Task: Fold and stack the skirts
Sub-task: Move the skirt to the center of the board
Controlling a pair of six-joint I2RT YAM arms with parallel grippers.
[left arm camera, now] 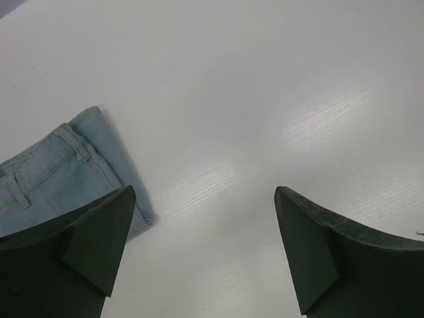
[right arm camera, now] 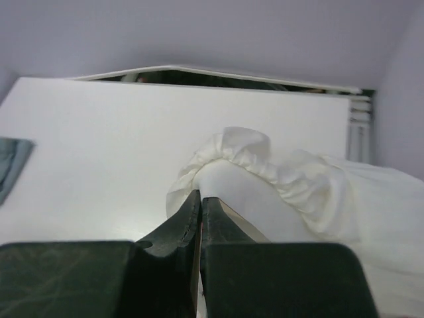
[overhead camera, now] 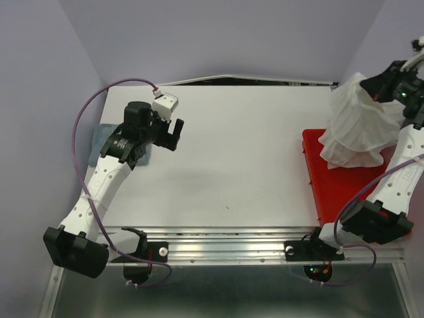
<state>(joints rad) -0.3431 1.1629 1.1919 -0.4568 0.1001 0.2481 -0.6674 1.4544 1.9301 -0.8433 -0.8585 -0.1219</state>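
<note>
Two grippers — right gripper (right arm camera: 200, 205) pinching white skirt (overhead camera: 358, 126) (lifted), left gripper (left arm camera: 202, 248) spread.

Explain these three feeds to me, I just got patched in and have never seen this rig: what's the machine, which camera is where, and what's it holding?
These are two robot arms bolted at the near edge of a white table, each ending in two fingers. The wide picture comes from a fixed camera above and behind them. The other two come from cameras on the wrists, looking out past each arm's own fingers.

The left gripper is open and empty, hovering over the table beside a folded light blue denim skirt that lies flat at the left edge.

The right gripper is shut on a white skirt, lifted so that it hangs bunched over a red tray on the right side. The wrist view shows its gathered waistband pinched at the fingertips.
</note>
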